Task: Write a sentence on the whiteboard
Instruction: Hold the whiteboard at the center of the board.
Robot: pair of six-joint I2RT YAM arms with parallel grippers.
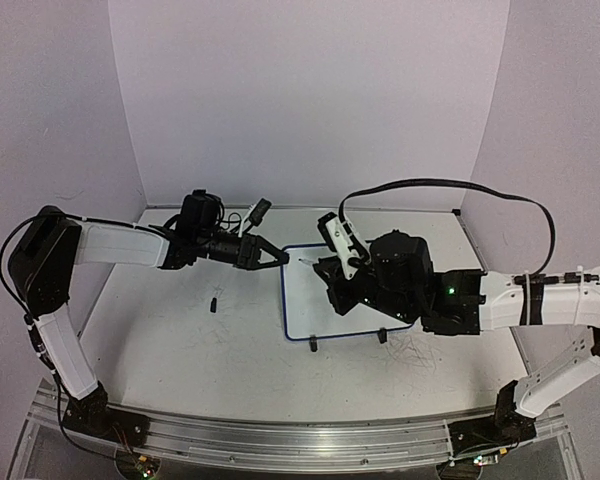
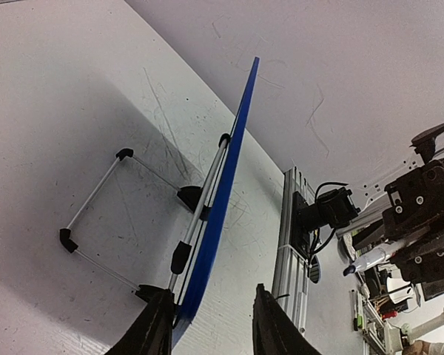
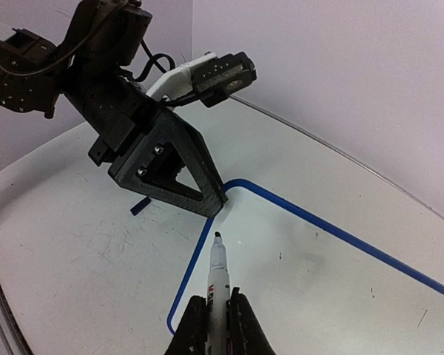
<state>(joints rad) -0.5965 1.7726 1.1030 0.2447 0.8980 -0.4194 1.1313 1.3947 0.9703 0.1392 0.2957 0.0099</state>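
The whiteboard [image 1: 305, 305] lies in the middle of the table, blue-framed. In the left wrist view I see it edge-on as a blue strip [image 2: 226, 185]. My left gripper [image 1: 278, 257] is at its far left corner. Its jaws [image 2: 211, 292] stand apart around the blue edge, which lies against one finger with a gap to the other. My right gripper [image 3: 217, 297] is shut on a white marker [image 3: 219, 266], uncapped, its dark tip just over the board face [image 3: 318, 281] near that corner. No sentence is written yet; the face shows only specks.
A small dark cap [image 1: 212, 302] lies on the table left of the board. The board's wire stand [image 2: 96, 214] sticks out behind it. Two black clip feet [image 1: 313, 343] sit on its near edge. An aluminium rail [image 1: 280, 430] runs along the table's front.
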